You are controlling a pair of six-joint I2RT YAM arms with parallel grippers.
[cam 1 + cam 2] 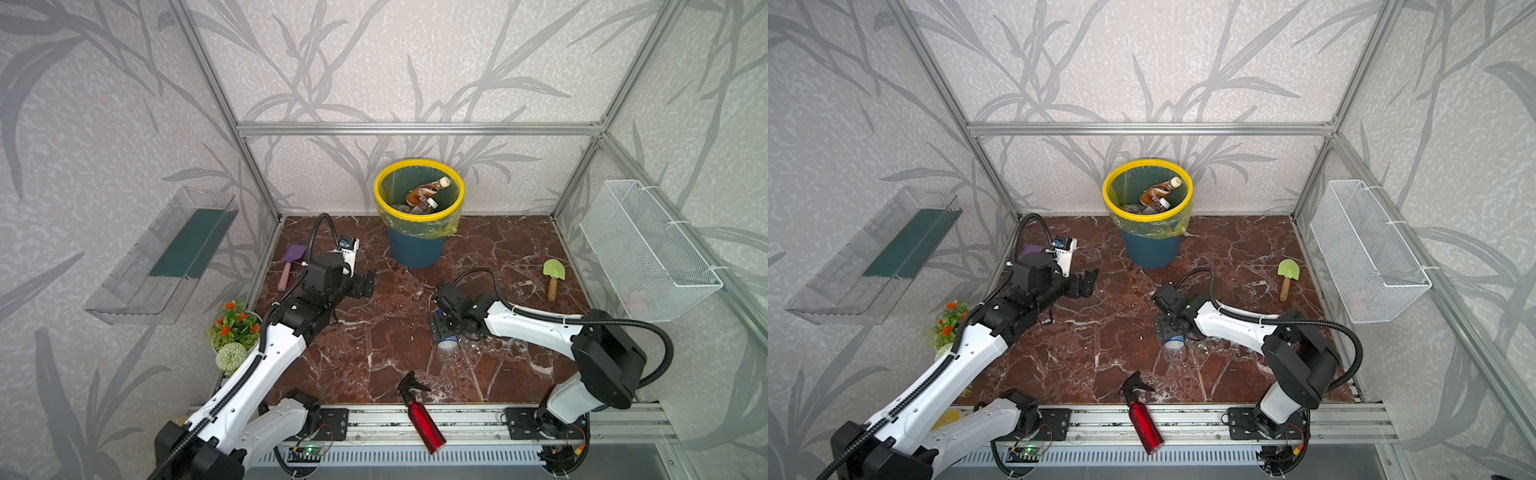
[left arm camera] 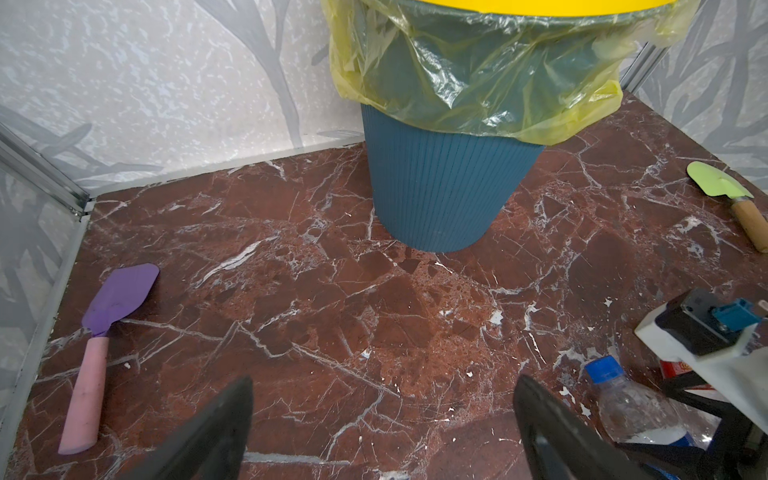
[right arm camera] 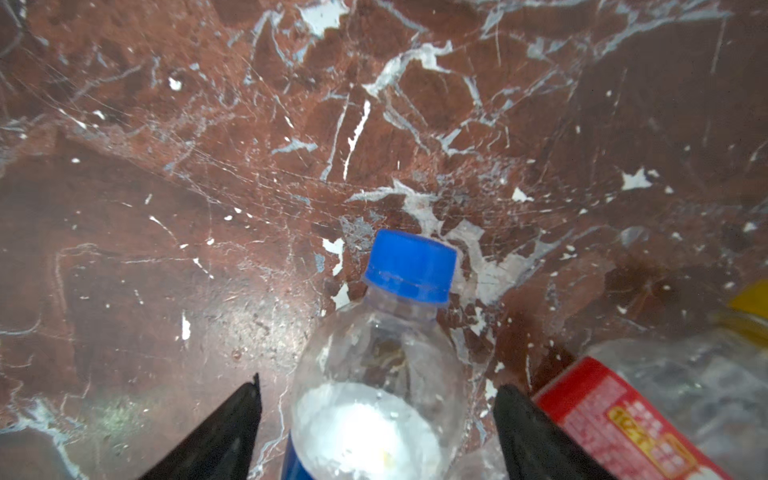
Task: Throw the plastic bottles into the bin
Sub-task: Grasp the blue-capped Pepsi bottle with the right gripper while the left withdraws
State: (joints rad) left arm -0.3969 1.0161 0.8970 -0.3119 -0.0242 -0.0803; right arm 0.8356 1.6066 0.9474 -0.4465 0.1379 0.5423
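Two right fingers [image 3: 224,436] either side of blue-capped bottle [image 3: 374,395], gaps at both edges.

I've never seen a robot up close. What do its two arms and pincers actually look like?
The left arm and right arm have smooth white shells joined by chunky black joints. A ribbed black cable loops along each. The left gripper and right gripper are black, each with two flat, tapering fingers. A white-cased camera sits at the left wrist.
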